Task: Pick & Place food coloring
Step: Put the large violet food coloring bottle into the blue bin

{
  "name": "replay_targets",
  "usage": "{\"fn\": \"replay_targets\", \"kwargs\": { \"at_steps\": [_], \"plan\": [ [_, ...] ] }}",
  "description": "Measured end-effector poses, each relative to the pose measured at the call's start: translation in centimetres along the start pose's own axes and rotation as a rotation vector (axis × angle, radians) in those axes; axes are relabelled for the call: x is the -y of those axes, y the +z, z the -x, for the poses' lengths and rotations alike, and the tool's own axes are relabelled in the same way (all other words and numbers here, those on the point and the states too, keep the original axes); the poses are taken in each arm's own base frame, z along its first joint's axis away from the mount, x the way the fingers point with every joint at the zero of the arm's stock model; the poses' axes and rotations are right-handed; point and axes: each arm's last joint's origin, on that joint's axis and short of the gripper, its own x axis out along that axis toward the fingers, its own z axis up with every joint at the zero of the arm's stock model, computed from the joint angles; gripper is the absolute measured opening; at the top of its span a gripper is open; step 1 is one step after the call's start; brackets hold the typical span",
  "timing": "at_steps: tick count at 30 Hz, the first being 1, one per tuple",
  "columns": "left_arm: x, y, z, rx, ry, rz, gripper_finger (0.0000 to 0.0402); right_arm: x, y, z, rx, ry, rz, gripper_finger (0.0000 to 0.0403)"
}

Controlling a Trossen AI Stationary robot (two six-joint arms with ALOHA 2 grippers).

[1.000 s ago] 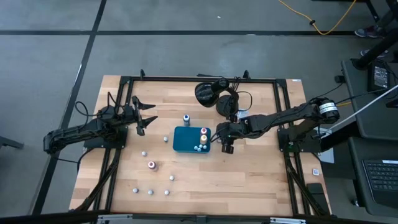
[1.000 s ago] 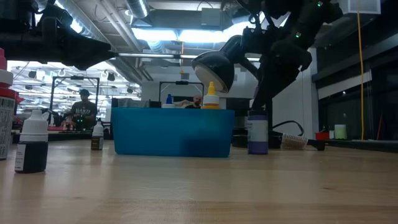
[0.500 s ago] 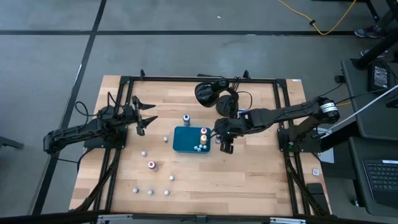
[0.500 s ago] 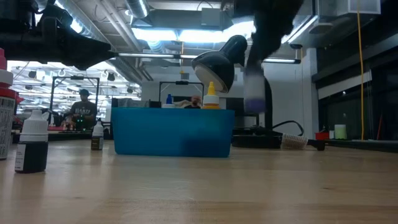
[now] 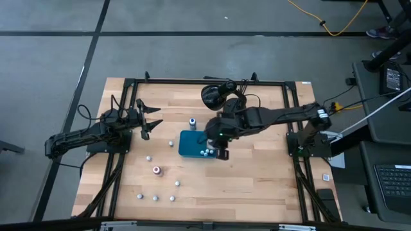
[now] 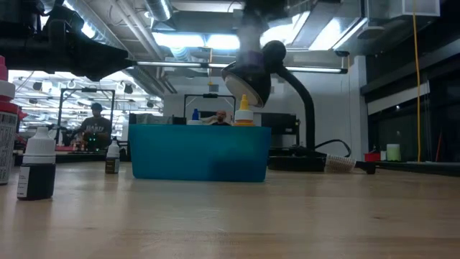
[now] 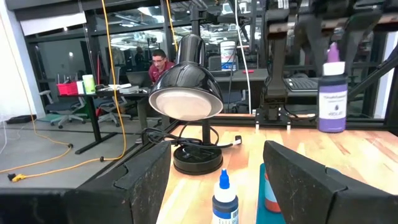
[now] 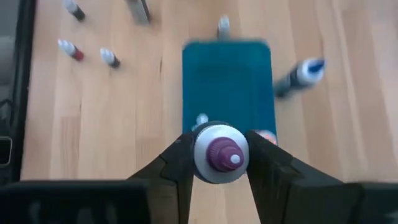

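Right wrist view: right gripper (image 8: 219,163) clamped on purple-capped bottle (image 8: 219,154), above teal tray's (image 5: 189,142) right end; a few bottles seem already inside; several remain toward table's (image 5: 257,186) front-left corner; left gripper (image 5: 151,120) spread, idle near left edge.

The tray (image 8: 227,81) is teal; the held bottle (image 8: 220,154) dark purple with a white label and a purple cap; the table (image 5: 257,186) pale wood.
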Motion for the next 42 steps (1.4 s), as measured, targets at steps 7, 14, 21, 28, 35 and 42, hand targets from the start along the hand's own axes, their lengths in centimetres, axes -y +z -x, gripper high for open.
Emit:
{"fn": "replay_targets", "kwargs": {
  "at_steps": [7, 14, 21, 28, 35, 42],
  "plan": [
    [0.0, 0.0, 0.0, 0.000, 0.000, 0.000, 0.0251, 0.8, 2.9, -2.4, 0.025, -0.017, 0.081, 0.0121],
    [0.0, 0.0, 0.0, 0.000, 0.000, 0.000, 0.0251, 2.9, 2.8, -7.1, -0.032, -0.057, 0.105, 0.0121],
    [0.0, 0.0, 0.0, 0.000, 0.000, 0.000, 0.0251, 3.9, 1.7, -10.5, -0.106, -0.085, 0.098, 0.0121],
    [0.0, 0.0, 0.0, 0.000, 0.000, 0.000, 0.0251, 4.7, 0.6, -12.2, -0.125, -0.093, 0.111, 0.0121],
    [0.0, 0.0, 0.0, 0.000, 0.000, 0.000, 0.0251, 5.2, -0.1, -13.3, -0.125, -0.098, 0.107, 0.0121],
    [0.0, 0.0, 0.0, 0.000, 0.000, 0.000, 0.0251, 5.5, -1.1, -14.5, -0.137, -0.091, 0.122, 0.0121]
  ]
}}
